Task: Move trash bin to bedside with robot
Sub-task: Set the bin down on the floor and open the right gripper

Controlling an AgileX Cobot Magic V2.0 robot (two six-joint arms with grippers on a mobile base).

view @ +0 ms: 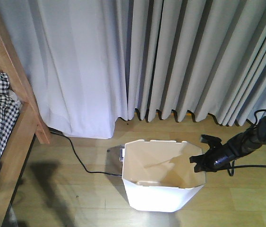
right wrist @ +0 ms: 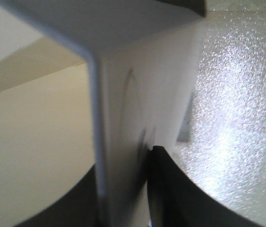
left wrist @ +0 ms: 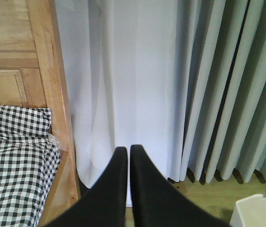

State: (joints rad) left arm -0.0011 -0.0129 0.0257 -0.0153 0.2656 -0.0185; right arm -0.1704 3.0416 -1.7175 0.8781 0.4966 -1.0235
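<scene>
On the wooden floor before the curtains, the trash bin is being gripped at its right rim by the right gripper, jaws clamped astride the wall. The left gripper is being held closed, empty. Dragging toward the bed frame should be kept slow and level, lest tipping occur.

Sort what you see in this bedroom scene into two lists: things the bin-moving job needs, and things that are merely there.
Needed for the job:
- trash bin, white, on the floor
- bed, wooden frame with checked cover, at left
- right gripper, fingers astride the bin's wall

Merely there:
- grey curtains
- black cable on the floor
- left gripper, shut, holding nothing
</scene>
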